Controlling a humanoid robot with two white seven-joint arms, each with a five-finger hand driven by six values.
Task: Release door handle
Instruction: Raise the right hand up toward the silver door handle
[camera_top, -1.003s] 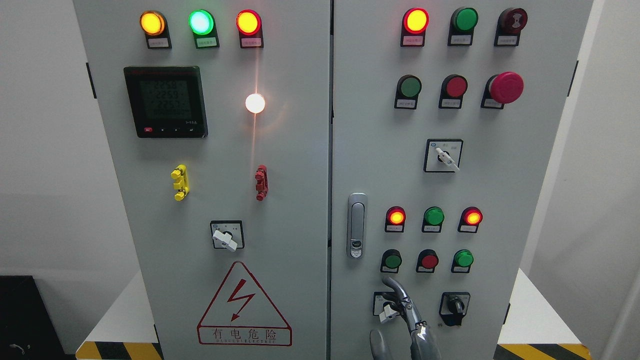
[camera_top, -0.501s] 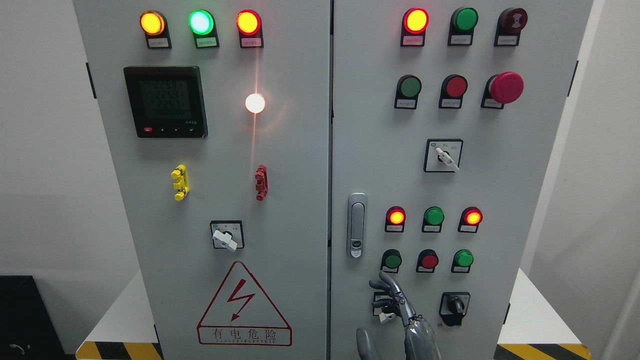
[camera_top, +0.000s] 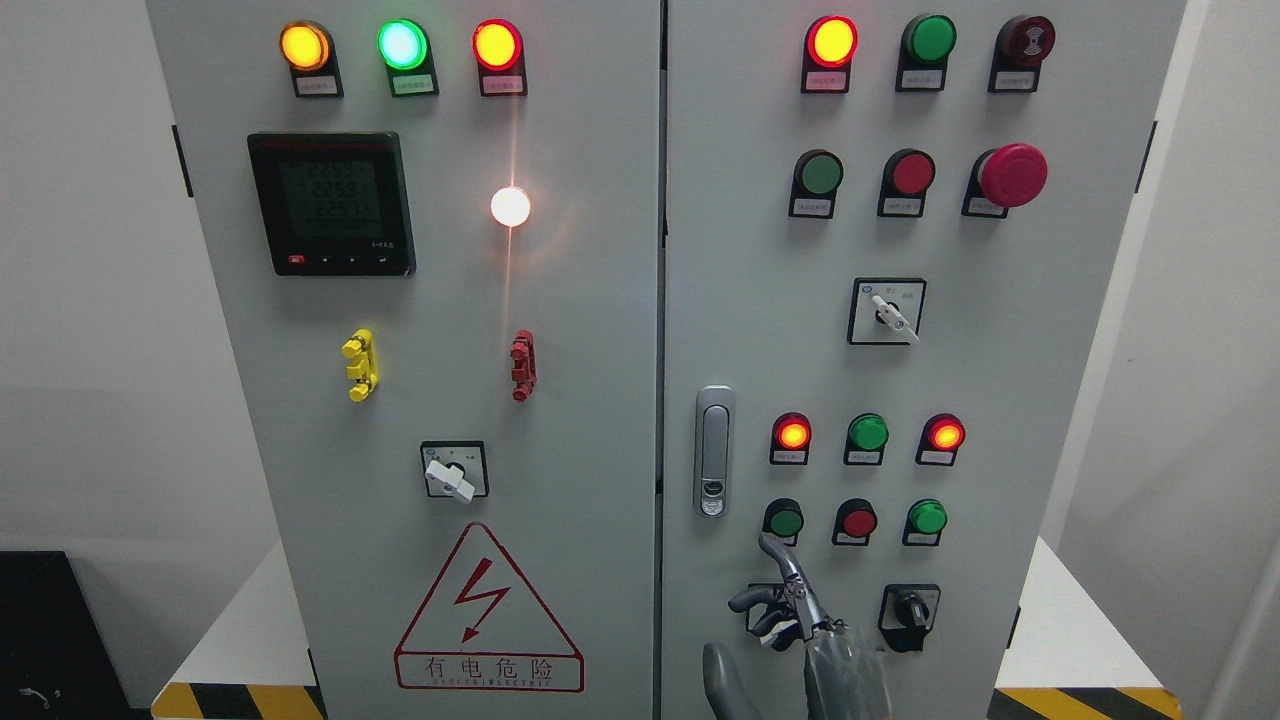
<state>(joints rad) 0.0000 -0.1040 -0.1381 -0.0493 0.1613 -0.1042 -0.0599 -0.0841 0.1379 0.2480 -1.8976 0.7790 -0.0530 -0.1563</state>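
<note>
- Fingers (camera_top: 768, 548) of the right hand (camera_top: 800, 620): one points straight up, the rest bend loosely and, as far as shows, clasp nothing.
- The hand sits below the door handle (camera_top: 713, 450) and slightly right of it, clear of it.
- The handle stands upright on the right door (camera_top: 1000, 380), hard by its left edge, its long axis vertical.
- Judged from this, the handle is still to be released.

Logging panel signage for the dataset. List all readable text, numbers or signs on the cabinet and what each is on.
"有电危险": red-framed warning triangle sign with a lightning bolt, left door.
Small Latin line beneath it: too blurred to read.
Digital meter: rows of digits, too dim to read reliably.
Lamp and button tags: too small.
Selector switch plate: marks illegible.
</note>
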